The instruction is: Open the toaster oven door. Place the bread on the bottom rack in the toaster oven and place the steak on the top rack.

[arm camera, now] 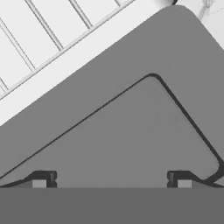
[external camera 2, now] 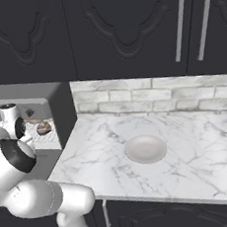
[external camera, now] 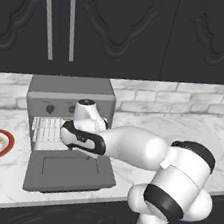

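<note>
Fingers (arm camera: 111, 179) spread wide and empty hover just above the toaster oven door (external camera: 68, 171), which lies flat, fully lowered, giving access to the racks. Beyond, at twelve o'clock, the toaster oven (external camera: 71, 95) stands open on the counter (external camera 2: 188, 142). Inside sits the bread (external camera 2: 43, 127). The arm (external camera: 129, 147) reaches across, wrist bent downward.

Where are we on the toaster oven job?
Done: toaster oven door lies flat open, and the bread sits inside the toaster oven. In hand: nothing; the open gripper hovers over the door. Left: steak on the top rack; can't confirm which rack holds the bread.
</note>
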